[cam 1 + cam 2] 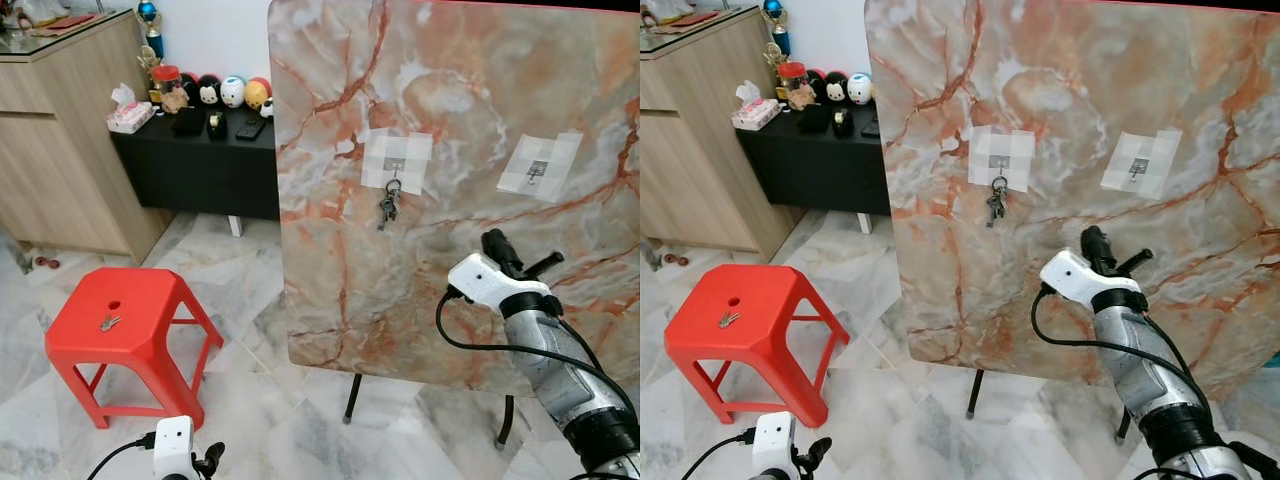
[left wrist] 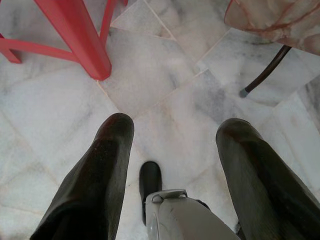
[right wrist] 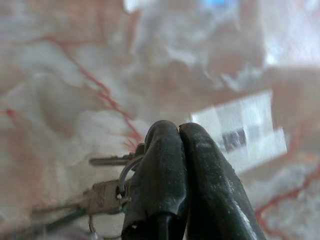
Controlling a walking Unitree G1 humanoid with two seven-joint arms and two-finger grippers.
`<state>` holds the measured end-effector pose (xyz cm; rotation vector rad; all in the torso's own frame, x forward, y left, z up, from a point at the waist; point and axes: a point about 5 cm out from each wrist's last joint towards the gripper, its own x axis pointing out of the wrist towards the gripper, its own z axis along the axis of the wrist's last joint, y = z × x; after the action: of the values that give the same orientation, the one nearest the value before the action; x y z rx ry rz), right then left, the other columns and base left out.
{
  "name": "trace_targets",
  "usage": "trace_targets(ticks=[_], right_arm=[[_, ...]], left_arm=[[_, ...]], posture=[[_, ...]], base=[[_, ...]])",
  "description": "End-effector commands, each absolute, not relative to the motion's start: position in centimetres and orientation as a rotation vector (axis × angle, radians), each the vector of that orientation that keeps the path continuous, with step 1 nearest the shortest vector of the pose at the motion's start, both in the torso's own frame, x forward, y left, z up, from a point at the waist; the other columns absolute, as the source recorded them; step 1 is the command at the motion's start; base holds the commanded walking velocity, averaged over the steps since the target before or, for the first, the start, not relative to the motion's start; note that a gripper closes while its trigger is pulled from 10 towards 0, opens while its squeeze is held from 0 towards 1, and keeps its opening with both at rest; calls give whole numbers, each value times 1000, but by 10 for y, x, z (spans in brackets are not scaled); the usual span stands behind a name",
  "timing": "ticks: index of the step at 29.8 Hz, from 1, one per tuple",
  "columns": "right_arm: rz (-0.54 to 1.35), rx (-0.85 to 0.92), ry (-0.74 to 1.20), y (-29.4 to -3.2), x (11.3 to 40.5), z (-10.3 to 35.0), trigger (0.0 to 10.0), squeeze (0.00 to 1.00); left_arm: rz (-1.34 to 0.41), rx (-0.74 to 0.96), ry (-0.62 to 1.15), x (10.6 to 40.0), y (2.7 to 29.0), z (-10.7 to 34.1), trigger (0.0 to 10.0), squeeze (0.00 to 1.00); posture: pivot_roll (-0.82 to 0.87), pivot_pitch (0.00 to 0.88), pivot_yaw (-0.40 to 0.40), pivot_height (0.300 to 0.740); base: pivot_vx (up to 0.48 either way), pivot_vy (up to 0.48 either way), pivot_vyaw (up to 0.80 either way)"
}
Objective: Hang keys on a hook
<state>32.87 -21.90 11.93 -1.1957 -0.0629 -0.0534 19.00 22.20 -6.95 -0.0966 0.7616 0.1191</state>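
We see a marble slab (image 1: 460,190) standing upright, with two taped hooks on it. A bunch of keys (image 1: 388,205) hangs from the left hook (image 1: 395,165): dark metal keys on a ring, dangling just below the tape patch. The right hook (image 1: 538,170) is bare. A second set of keys (image 1: 109,322) lies on top of the red stool (image 1: 130,320), near its centre hole.

Our right claw (image 3: 179,135) is raised in front of the slab, below and to the right of the hanging keys; its fingers are pressed together, gripping a third bunch of keys by its ring, with the keys just beside their tips in the wrist view. Our left claw (image 2: 172,135) hangs low over the floor (image 2: 160,80) by the stool, fingers spread apart.
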Motion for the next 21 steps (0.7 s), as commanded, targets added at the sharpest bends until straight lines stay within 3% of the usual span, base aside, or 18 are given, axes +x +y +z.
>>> trace_targets(ticks=[1, 6, 8, 9, 10, 11, 14, 15, 17, 19, 21], right_arm=[[-29, -1243, -104, -216, 332, 129, 10000, 0], [47, -1382, -57, -222, 332, 122, 10000, 0], [-83, -1194, -21, -234, 333, 130, 10000, 0], [-175, -961, 32, -242, 333, 129, 10000, 0], [-175, -961, 32, -242, 333, 129, 10000, 0], [-270, -614, 82, -248, 332, 126, 10000, 0], [-349, -307, 107, -252, 332, 121, 10000, 0], [-392, -79, 113, -253, 332, 118, 10000, 0], [-440, 140, 123, -254, 331, 113, 10000, 0], [-458, 207, 133, -256, 331, 110, 10000, 0], [-425, 139, 153, -255, 331, 109, 10000, 0]], left_arm=[[109, -95, 775, 191, 220, -70, 10000, 0], [101, -96, 778, 193, 211, -71, 10000, 0], [100, -96, 783, 191, 209, -72, 10000, 0], [102, -98, 786, 189, 210, -73, 10000, 0], [102, -98, 786, 189, 210, -73, 10000, 0], [102, -98, 786, 188, 210, -73, 10000, 0], [99, -99, 783, 188, 209, -74, 10000, 0], [97, -98, 777, 187, 209, -74, 10000, 0], [96, -97, 772, 183, 210, -75, 10000, 0], [97, -97, 773, 176, 211, -77, 10000, 0], [101, -98, 780, 167, 213, -80, 10000, 0]], posture=[[-21, 0, -9, 740], [-17, 0, -10, 740], [-20, 0, -13, 740], [-21, 0, -13, 740], [-21, 0, -13, 740], [-17, 0, -14, 740], [-13, 0, -15, 740], [-11, 0, -15, 740], [-10, 0, -16, 740], [-9, 0, -17, 740], [-7, 0, -17, 740]], base=[[0, 0, 0], [0, 0, 0], [0, 0, 0], [0, 0, 0], [0, 0, 0], [0, 0, 0], [0, 0, 0], [0, 0, 0], [0, 0, 0], [0, 0, 0], [0, 0, 0]])
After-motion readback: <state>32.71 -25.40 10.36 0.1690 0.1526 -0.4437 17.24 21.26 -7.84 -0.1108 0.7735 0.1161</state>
